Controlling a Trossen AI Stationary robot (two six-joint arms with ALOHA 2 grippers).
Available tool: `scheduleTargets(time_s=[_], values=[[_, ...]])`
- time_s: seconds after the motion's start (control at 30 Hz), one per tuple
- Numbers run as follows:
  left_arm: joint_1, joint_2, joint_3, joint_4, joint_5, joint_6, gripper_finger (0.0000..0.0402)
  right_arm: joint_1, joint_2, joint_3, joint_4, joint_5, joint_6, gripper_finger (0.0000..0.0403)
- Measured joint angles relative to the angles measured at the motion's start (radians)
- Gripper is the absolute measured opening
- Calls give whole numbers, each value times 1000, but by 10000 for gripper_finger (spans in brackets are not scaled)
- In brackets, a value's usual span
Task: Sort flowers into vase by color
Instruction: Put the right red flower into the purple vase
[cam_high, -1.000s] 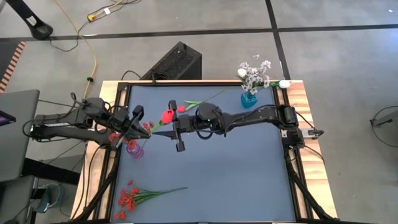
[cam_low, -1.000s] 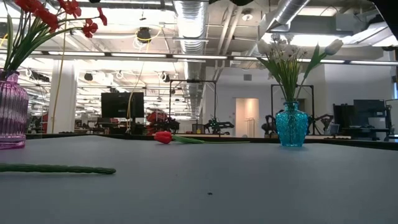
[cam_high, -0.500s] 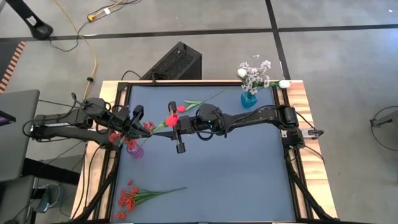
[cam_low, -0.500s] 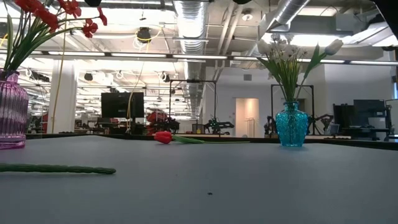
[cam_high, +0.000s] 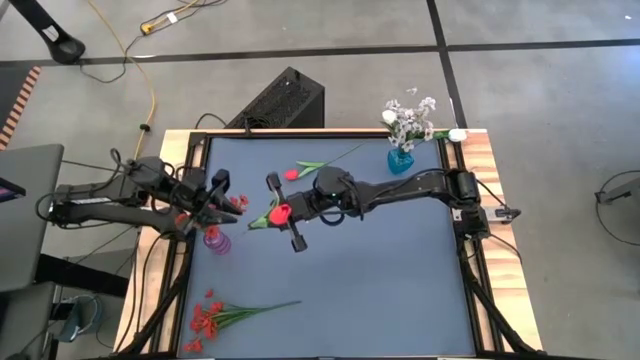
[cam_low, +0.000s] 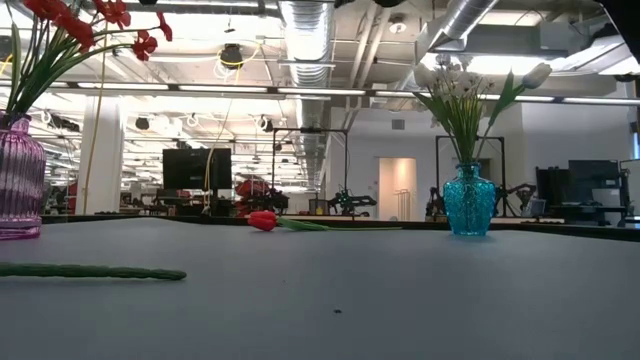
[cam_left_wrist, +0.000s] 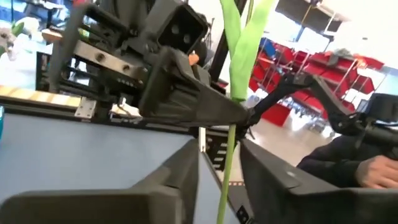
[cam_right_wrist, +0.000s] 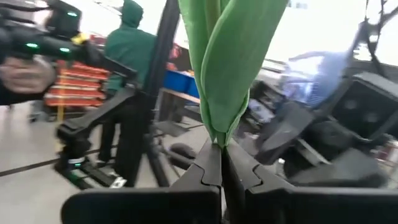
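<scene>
Red tulip in hand: a red tulip bud on a thin green stem (cam_high: 277, 211) hangs above the left-centre of the blue-grey table top (cam_high: 380, 270), its leaves pinched between the clenched fingers of the right gripper (cam_right_wrist: 221, 163).
Left gripper: the left gripper (cam_left_wrist: 217, 180) sits just beside, over the table's left edge, its fingers parted around the same stem; whether they touch it cannot be told.
Pink vase: a ribbed pink glass vase (cam_low: 18, 178) stands under the left arm and holds red blossoms on green stems.
Blue vase: a teal glass vase (cam_low: 468, 200) at the far right corner holds small white blossoms and a white tulip bud (cam_low: 537, 74).
Still on the table: a second red tulip (cam_low: 263, 220) lies flat near the far edge; a bunch of small red blossoms (cam_high: 207, 318) lies at the near left corner, well apart from both vases.
In the way: the two arms meet nose to nose over the pink vase.
Background: a person in a green hooded top (cam_right_wrist: 129, 46) stands in the room beyond.
</scene>
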Motion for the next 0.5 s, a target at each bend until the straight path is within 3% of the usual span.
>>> scheduleTargets(time_s=[0.17, 0.27, 0.4, 0.5], values=[[0, -5, 35, 33, 30, -5, 170, 9, -17, 0, -49, -78, -7, 21], [0, -4, 101, 32, 28, 26, 197, 34, -15, 0, -105, -96, -99, 21], [0, -15, 187, -82, -70, 113, 206, 91, 31, 0, -107, -58, -237, 21], [0, -29, 222, -181, -196, 175, 205, 127, 95, -1, 11, -2, -286, 21]])
